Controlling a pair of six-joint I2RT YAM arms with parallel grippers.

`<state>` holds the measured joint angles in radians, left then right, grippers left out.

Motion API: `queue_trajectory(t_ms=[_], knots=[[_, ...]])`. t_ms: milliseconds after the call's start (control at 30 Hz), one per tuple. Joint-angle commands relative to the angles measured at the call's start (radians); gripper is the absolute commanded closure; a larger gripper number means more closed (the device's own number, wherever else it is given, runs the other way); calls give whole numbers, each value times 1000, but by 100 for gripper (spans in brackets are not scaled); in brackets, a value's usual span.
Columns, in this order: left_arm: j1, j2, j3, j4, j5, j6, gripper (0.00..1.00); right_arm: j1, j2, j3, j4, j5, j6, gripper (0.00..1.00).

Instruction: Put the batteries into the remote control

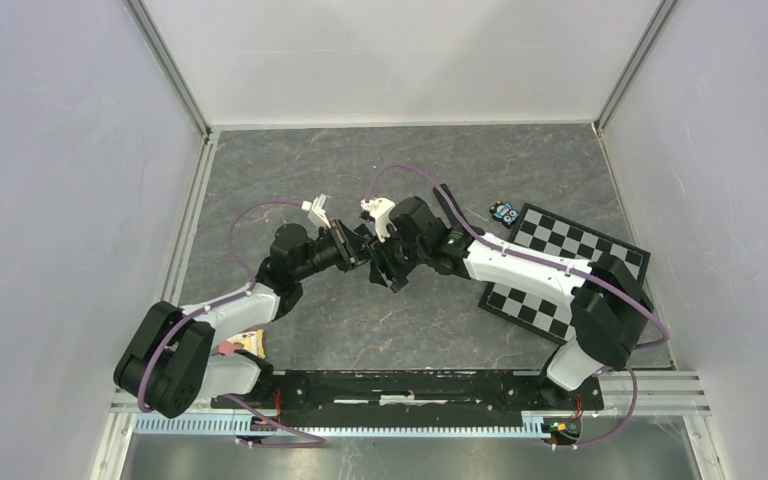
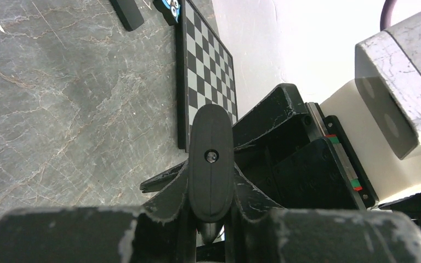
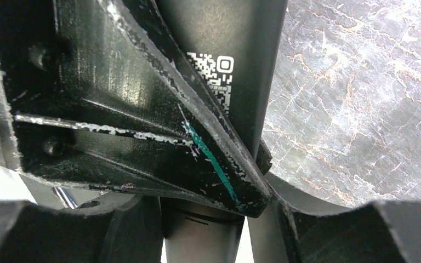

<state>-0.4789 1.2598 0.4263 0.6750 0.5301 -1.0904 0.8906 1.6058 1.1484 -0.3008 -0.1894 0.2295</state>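
Note:
The black remote control (image 2: 211, 159) is held in the air over the middle of the table, between both grippers. My left gripper (image 2: 211, 181) is shut on one end of it. My right gripper (image 3: 219, 211) is half open at its body, whose QR label (image 3: 214, 74) faces the right wrist camera. In the top view the grippers (image 1: 360, 250) (image 1: 390, 265) meet tip to tip and hide most of the remote. A blue owl-like figure lies at the far corner of the checkerboard and also shows in the left wrist view (image 2: 170, 5). The batteries are not in view.
A black-and-white checkerboard (image 1: 570, 270) lies on the right of the grey marble table (image 1: 290, 165). A flat black cover (image 2: 127, 13) lies beside the blue owl-like figure. A small orange-and-pink item (image 1: 248, 343) sits by the left arm's base. White walls enclose the table.

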Motion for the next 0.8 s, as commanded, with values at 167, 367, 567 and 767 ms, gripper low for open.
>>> queue_trajectory(t_ms=[167, 367, 567, 767], knots=[[21, 19, 16, 43, 136, -117, 98, -22, -71, -71, 193, 41, -1, 25], [52, 28, 6, 49, 132, -132, 98, -34, -133, -117, 245, -36, 24, 10], [75, 40, -12, 93, 131, -174, 98, -60, -240, -246, 416, -142, 143, 2], [90, 30, -29, 132, 115, -235, 98, -93, -406, -463, 622, -15, 418, 2]])
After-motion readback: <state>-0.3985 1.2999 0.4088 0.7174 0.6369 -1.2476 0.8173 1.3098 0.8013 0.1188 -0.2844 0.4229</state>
